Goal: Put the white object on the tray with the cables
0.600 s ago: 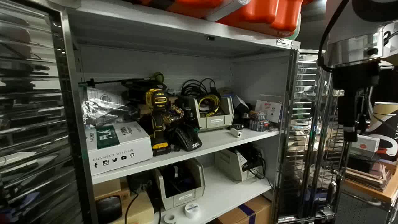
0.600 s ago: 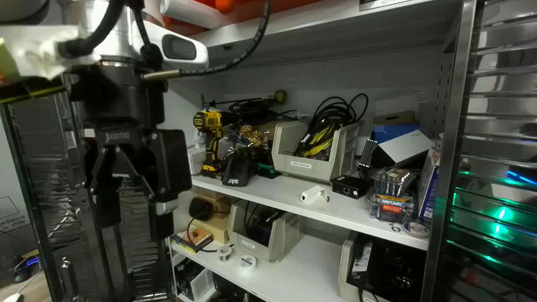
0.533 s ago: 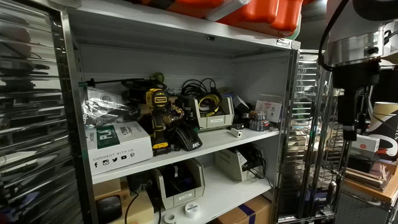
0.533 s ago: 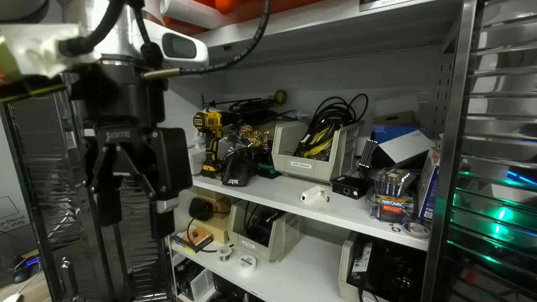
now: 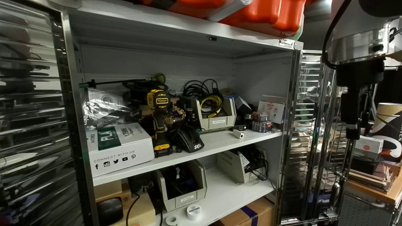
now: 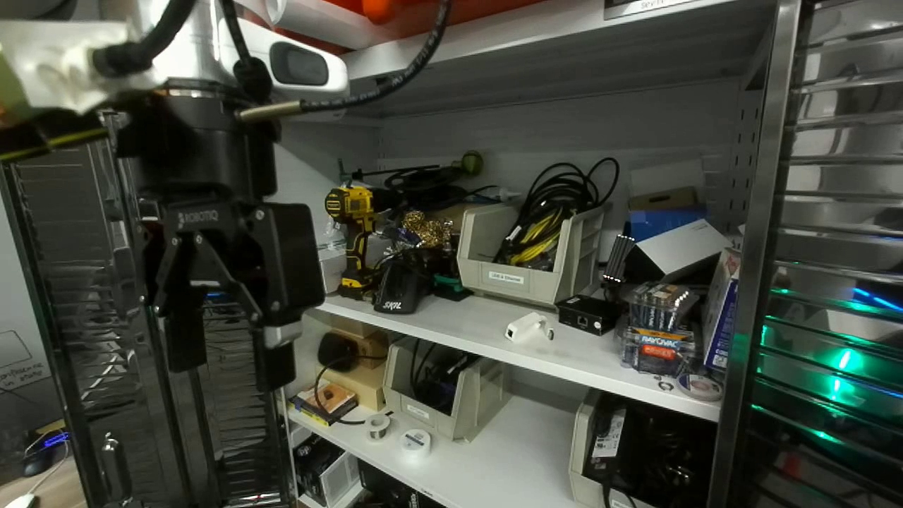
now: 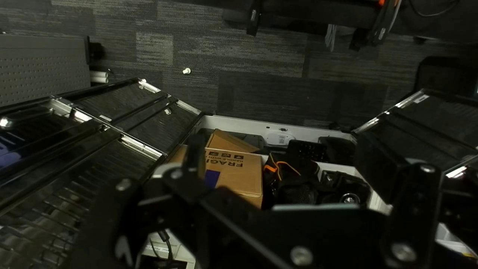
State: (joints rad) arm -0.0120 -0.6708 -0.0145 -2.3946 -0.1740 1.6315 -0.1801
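Note:
The white object (image 6: 528, 327), small and blocky, lies on the upper shelf (image 6: 437, 326) near its front edge; it shows in both exterior views (image 5: 238, 134). Behind it stands the tray with the cables (image 6: 511, 288), an off-white open-front bin (image 5: 218, 124) with a label, holding coiled black cables and yellow cables (image 6: 542, 238). My gripper (image 6: 233, 356) hangs pointing down in front of the cabinet, well away from both. Its fingers stand apart with nothing between them. It shows side-on in an exterior view (image 5: 352, 133). In the wrist view my gripper (image 7: 287, 160) is open; neither white object nor tray shows there.
A small black box (image 6: 587, 315) and battery packs (image 6: 657, 331) stand beside the white object. A yellow drill (image 5: 159, 100), a SKIL charger (image 6: 397, 288) and a white-and-green box (image 5: 122, 150) share the shelf. Open metal doors (image 6: 836, 212) flank the cabinet; another shelf is above.
My gripper has risen slightly in both exterior views, staying open. The white object and the tray have not moved.

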